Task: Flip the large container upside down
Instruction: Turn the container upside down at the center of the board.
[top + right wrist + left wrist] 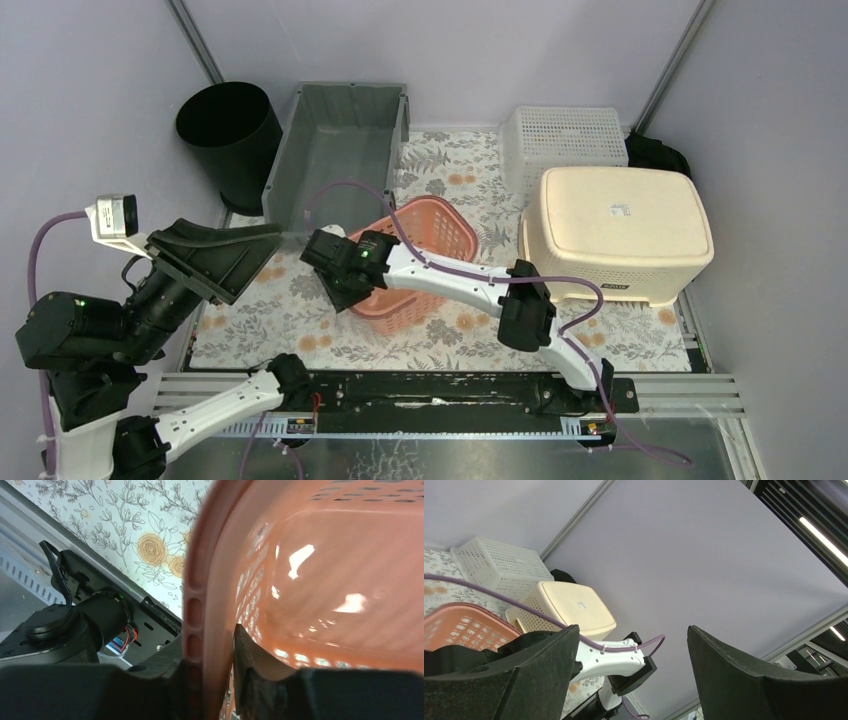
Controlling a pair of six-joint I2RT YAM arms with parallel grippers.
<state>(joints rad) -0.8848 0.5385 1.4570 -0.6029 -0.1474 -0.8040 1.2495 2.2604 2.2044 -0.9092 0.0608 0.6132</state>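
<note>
The salmon-pink perforated plastic basket (440,225) sits near the middle of the floral-patterned surface (300,310) with its mouth facing upward. The right gripper (345,285) meets it at its 7 o'clock corner. In the right wrist view the gripper (207,650) has its black fingers (250,655) clamped on the basket (325,580) rim, one on the outer face and one inside against the slotted wall, with the rim running upright between them. The glossy basket floor fills the right half of that view.

The left gripper (258,265) hangs off the surface's 9 o'clock edge, well apart from the basket and holding nothing. The left wrist view shows the gripper (633,630) tilted up toward the wall and ceiling, with its broad black fingers (539,665) spread wide apart.

At 3 o'clock from the pink basket, just beside it, a large cream plastic container (620,215) stands bottom-up with a small label on its upturned base. Behind that, at 1 o'clock, is a white lattice plastic basket (560,135). A long grey plastic bin (340,150) lies open at 11 o'clock. A round black bucket (230,125) stands at 10 o'clock, beyond the surface's edge.
</note>
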